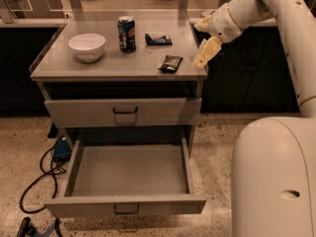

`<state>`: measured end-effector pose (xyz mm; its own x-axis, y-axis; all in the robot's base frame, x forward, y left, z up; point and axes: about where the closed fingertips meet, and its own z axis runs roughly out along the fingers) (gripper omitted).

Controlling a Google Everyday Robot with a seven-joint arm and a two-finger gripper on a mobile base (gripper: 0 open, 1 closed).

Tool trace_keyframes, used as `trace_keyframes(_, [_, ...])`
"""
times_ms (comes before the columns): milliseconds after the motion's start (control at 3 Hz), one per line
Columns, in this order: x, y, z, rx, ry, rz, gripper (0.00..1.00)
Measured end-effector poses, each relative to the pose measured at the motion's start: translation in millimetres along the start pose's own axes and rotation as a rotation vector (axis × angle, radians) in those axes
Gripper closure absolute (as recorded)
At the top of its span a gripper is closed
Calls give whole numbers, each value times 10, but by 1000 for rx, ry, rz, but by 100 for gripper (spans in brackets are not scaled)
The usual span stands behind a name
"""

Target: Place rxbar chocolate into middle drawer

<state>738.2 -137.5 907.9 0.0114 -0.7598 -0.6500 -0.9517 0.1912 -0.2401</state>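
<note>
The rxbar chocolate (171, 63), a small dark brown-black wrapped bar, lies on the grey cabinet top (89, 70) near its right front corner. The middle drawer (129, 174) is pulled fully out below, wide, shallow and empty, with a dark handle on its front. My gripper (206, 53) hangs just off the cabinet's right edge, to the right of the bar and slightly above the top, touching nothing.
A white bowl (87, 47), a blue soda can (127, 33) and a blue-black wrapped bar (158, 39) stand on the cabinet top. The drawer above (123, 112) is closed. Black cables (44, 174) lie on the floor at left. My white base (274, 179) fills the lower right.
</note>
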Motion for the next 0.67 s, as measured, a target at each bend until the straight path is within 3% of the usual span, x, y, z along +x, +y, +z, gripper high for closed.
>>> trace_keyframes(333, [-146, -305, 225, 57, -243, 41, 0])
trace_keyframes(667, [-353, -735, 353, 163, -378, 131, 0])
